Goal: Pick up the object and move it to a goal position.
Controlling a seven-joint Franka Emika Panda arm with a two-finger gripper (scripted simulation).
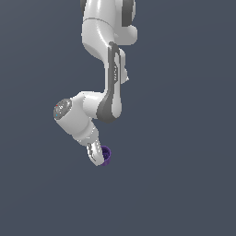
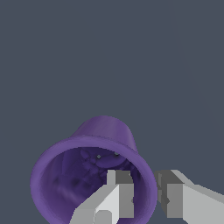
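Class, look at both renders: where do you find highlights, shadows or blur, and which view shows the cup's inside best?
Exterior view: soft highlights on the glossy white arm, no clear cast shadow on the flat grey ground, and the small dark purple cup is tiny. Wrist view: sharp, showing the cup's shaded hollow with one gripper finger inside the rim.

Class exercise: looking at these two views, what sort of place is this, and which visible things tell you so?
Likely a bare simulated test scene: a plain grey surface, one white robot arm, and its tool gripping a purple cup by the rim.

Exterior view distant, facing most of the arm (image 1: 103,69); wrist view close behind the end effector (image 2: 144,197); shared: cup (image 1: 106,156).
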